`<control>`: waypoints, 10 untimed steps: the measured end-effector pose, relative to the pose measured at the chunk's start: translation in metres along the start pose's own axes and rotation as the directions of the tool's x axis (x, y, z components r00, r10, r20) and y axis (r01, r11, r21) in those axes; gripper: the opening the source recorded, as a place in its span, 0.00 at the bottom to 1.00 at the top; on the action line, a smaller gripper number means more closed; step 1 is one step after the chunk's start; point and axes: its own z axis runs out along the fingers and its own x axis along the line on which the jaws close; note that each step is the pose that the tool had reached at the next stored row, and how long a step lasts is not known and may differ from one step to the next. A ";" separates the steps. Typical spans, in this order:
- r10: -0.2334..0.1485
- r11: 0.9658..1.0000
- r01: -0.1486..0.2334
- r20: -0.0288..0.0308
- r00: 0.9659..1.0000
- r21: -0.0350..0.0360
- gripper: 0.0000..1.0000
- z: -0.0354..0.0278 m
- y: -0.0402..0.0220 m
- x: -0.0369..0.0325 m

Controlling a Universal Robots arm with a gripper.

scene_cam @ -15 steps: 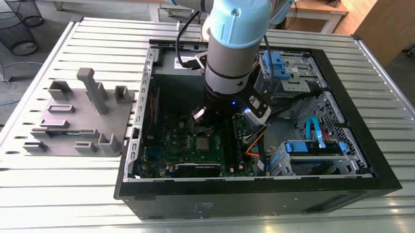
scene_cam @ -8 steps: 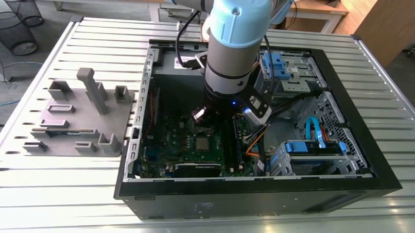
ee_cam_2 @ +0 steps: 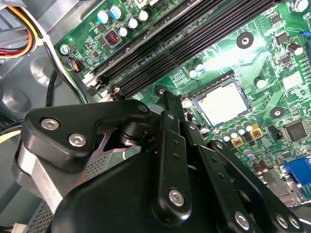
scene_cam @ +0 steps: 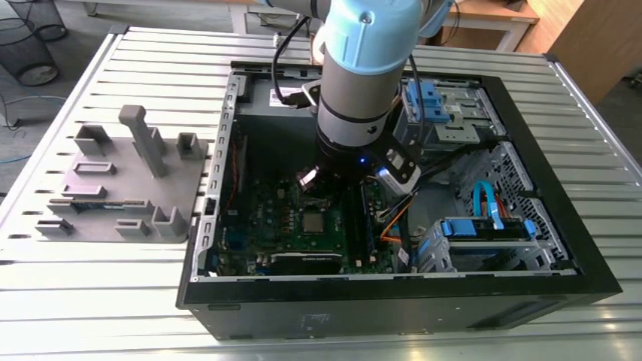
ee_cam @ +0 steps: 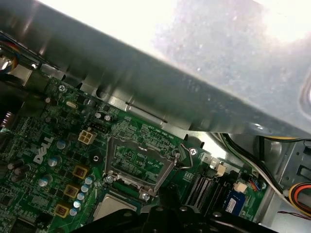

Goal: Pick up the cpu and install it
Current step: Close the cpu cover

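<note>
The cpu (scene_cam: 314,222) is a small silver square lying flat in its socket on the green motherboard (scene_cam: 271,226), inside the open computer case. In both wrist views the cpu (ee_cam_2: 224,103) (ee_cam: 112,206) sits in the socket. The socket's hinged metal frame (ee_cam: 138,162) is tilted up off it. My gripper (scene_cam: 323,194) hangs just above the board, a little to the side of the cpu and apart from it. In the second wrist view its black fingers (ee_cam_2: 170,104) meet at the tip with nothing held between them.
The black case walls (scene_cam: 216,188) ring the board. Black memory slots (ee_cam_2: 184,34) run beside the socket. Blue drive brackets (scene_cam: 486,226) and cables (scene_cam: 396,218) fill the case on the exterior view's right. A grey fixture block (scene_cam: 120,188) stands on the slatted table (scene_cam: 101,301).
</note>
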 end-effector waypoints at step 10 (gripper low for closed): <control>0.000 1.000 0.000 0.000 1.000 0.000 0.11 -0.0024 0.0001 -0.0001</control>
